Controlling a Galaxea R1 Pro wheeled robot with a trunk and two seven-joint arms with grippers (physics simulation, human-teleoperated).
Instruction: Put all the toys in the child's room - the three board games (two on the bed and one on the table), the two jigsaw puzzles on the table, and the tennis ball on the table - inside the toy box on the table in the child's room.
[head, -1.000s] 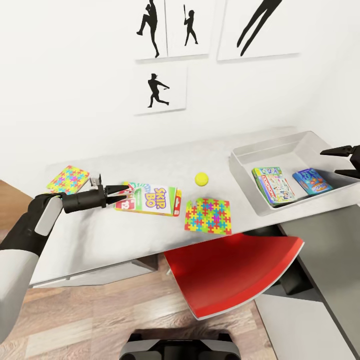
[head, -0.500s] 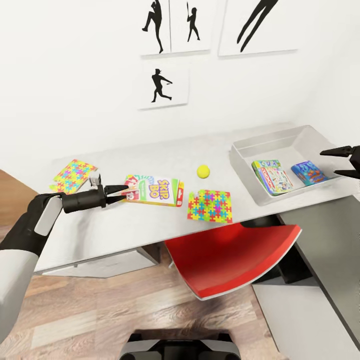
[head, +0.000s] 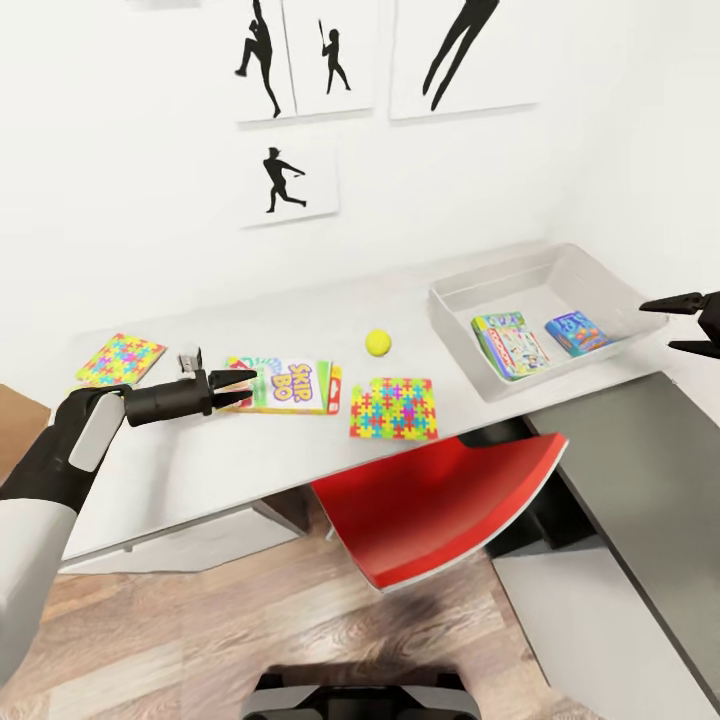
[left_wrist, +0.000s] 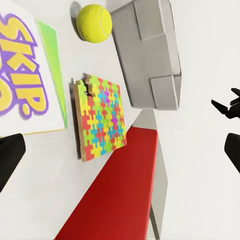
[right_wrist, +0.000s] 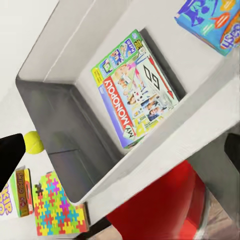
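toy box (head: 455, 300): smooth matt grey | floor (head: 200, 620): wood-grain | chair (head: 440, 500): glossy red

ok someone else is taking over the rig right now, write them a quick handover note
Left gripper: open, empty, level with the table, tips at the near end of the SKIP-BO game.
Right gripper: open, empty, beside the toy box.
Done: green board game and blue board game lie in the toy box.
Left: SKIP-BO game, tennis ball, one jigsaw puzzle mid-table above the red chair, the other jigsaw puzzle at the table's far left end. All four are still on the table, outside the box.
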